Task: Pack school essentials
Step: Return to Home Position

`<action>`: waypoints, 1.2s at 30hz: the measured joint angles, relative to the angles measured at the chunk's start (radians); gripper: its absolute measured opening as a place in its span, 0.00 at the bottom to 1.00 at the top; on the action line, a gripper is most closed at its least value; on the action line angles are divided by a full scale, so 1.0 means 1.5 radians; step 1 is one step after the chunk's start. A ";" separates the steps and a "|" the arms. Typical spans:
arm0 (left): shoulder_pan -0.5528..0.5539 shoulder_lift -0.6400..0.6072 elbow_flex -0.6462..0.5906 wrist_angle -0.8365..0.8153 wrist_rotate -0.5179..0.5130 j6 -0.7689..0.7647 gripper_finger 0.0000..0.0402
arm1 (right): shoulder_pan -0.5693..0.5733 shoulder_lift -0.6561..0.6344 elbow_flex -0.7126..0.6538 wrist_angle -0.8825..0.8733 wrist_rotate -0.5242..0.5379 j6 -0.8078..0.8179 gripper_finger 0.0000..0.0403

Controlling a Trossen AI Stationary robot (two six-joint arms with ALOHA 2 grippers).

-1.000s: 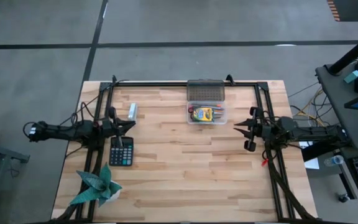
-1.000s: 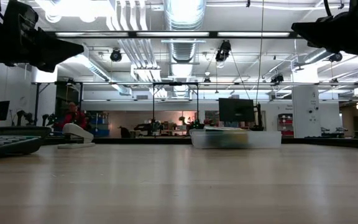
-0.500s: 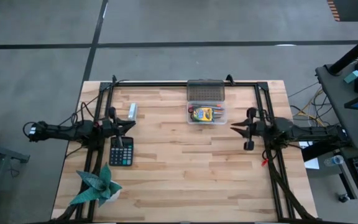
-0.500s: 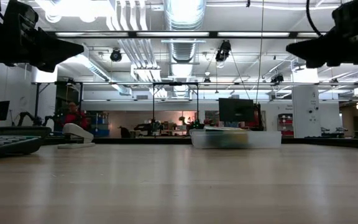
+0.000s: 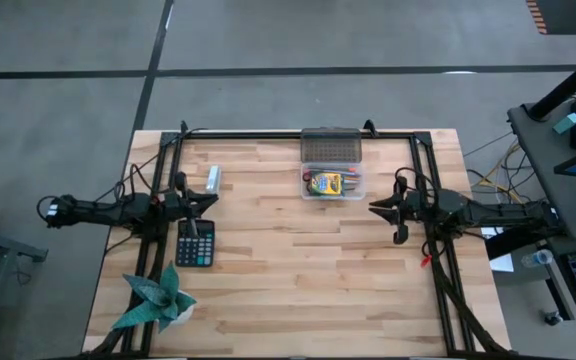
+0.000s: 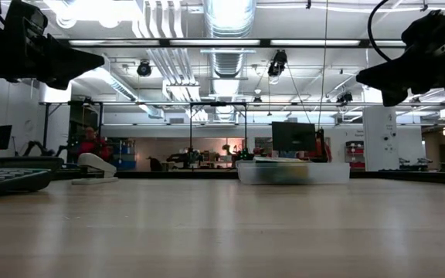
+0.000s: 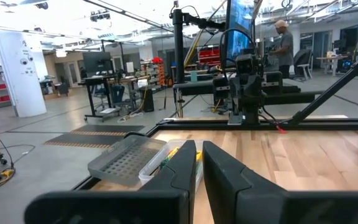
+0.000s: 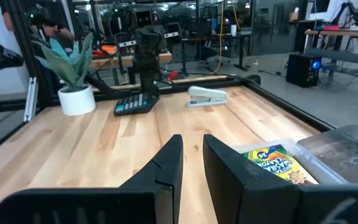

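Note:
A clear plastic box (image 5: pixel 334 184) stands near the table's far edge, and a yellow-green crayon box (image 5: pixel 325 183) lies in it beside some small coloured items. The right wrist view shows the crayon box (image 8: pixel 277 163) lying flat inside. The box's grey lid (image 5: pixel 332 148) lies open behind it. No scissors, note pad or eraser show on their own. My right gripper (image 5: pixel 374 208) hovers shut just right of the box, above the table (image 6: pixel 365 76). My left gripper (image 5: pixel 206 203) waits shut at the table's left, above the calculator.
A black calculator (image 5: pixel 195 243) and a white stapler (image 5: pixel 213 178) lie on the left side. A green succulent plant (image 5: pixel 156 298) stands in its pot at the near left corner. Black frame rails (image 5: pixel 268 134) run along the far edge and both sides. Bare wood fills the middle.
My right gripper has moved toward the table's left and has come down a little. The left arm has kept still, and nothing on the table has moved.

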 joint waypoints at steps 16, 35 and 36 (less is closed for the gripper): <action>0.000 0.000 -0.001 0.000 0.000 0.000 0.03 | 0.000 0.000 0.000 0.000 0.000 -0.018 0.13; 0.000 0.000 -0.001 0.000 0.000 0.000 0.03 | 0.000 0.000 0.000 0.000 0.000 -0.019 0.13; 0.000 0.000 -0.001 0.000 0.000 0.000 0.03 | 0.000 0.000 0.000 0.000 0.000 -0.019 0.13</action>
